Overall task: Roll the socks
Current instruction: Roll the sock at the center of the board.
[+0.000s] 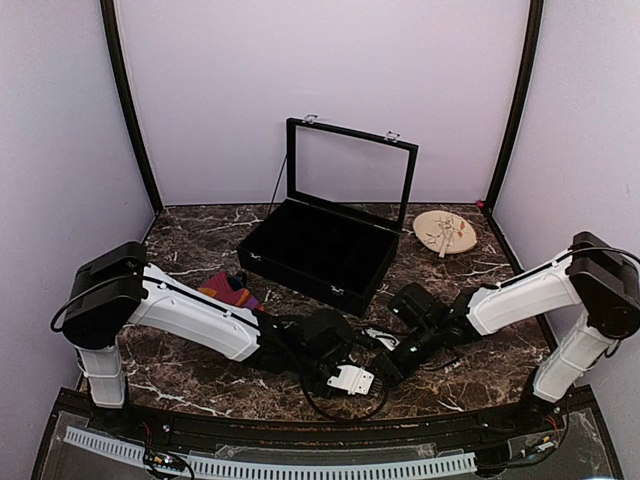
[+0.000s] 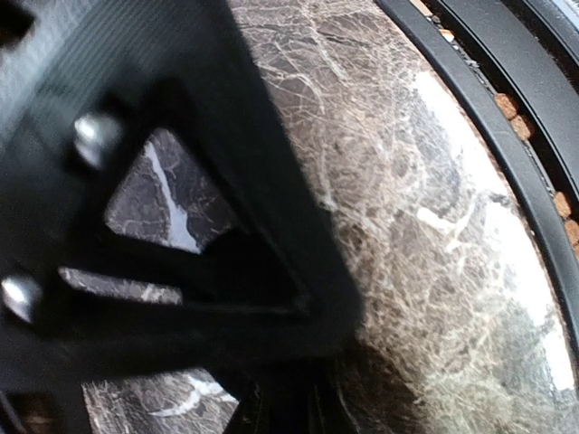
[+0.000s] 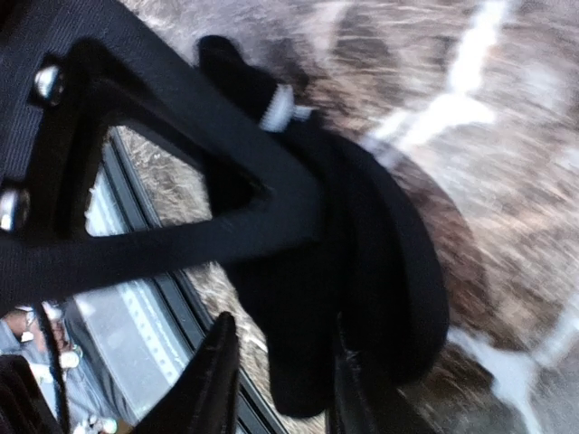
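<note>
The black sock (image 3: 362, 235), with thin white stripes near its cuff, lies bunched on the marble table at the near centre. One end of it hangs between the fingers of my right gripper (image 3: 282, 334). That gripper is open, with table showing between its left finger (image 3: 204, 380) and the fabric. In the top view the two grippers, left (image 1: 345, 360) and right (image 1: 385, 368), meet tip to tip and hide the black sock. In the left wrist view my left gripper (image 2: 308, 407) is a dark blur, so its jaw state is unclear. The striped sock (image 1: 230, 290) lies behind the left arm, untouched.
A black compartment case (image 1: 320, 250) with its glass lid raised stands at the centre back. A round wooden disc (image 1: 445, 232) lies at the back right. The table's black front rail (image 2: 507, 117) runs close to both grippers.
</note>
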Controlling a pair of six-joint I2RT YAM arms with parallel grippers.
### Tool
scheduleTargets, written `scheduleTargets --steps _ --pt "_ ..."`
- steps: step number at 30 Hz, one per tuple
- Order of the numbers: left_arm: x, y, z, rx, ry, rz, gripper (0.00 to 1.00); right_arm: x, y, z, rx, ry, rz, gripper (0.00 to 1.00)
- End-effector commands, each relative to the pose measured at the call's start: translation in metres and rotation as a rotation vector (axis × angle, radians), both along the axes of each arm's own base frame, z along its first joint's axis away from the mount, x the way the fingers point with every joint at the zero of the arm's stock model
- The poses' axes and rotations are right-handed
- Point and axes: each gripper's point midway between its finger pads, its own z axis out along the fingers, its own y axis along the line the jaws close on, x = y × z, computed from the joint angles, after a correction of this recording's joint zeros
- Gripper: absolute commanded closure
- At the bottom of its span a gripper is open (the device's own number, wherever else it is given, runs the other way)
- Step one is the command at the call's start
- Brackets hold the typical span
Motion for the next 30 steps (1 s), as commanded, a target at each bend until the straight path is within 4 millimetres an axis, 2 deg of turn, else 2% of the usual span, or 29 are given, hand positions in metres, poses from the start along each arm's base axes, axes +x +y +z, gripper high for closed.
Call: scheduleTargets --steps 1,11,19,23,30 --pt "-0.015 0.032 -0.025 0.160 0.134 0.002 0.87 0.013 -0.016 -0.001 -0.046 -0.059 -0.071 0.67" --pt "-0.016 0.035 -0.011 0.217 0.267 0.042 0.87 0.031 -0.029 0.006 -0.064 -0.134 -0.166 0.61" --pt "-0.020 0.026 0.005 0.235 0.465 0.069 0.87 0.049 -0.046 0.014 -0.106 -0.254 -0.269 0.60" --pt "-0.016 0.020 0.015 0.230 0.545 0.091 0.86 0.056 -0.057 0.022 -0.105 -0.313 -0.336 0.60" --pt "-0.016 0.020 0.018 0.252 0.683 0.123 0.85 0.060 -0.070 0.039 -0.093 -0.441 -0.428 0.60"
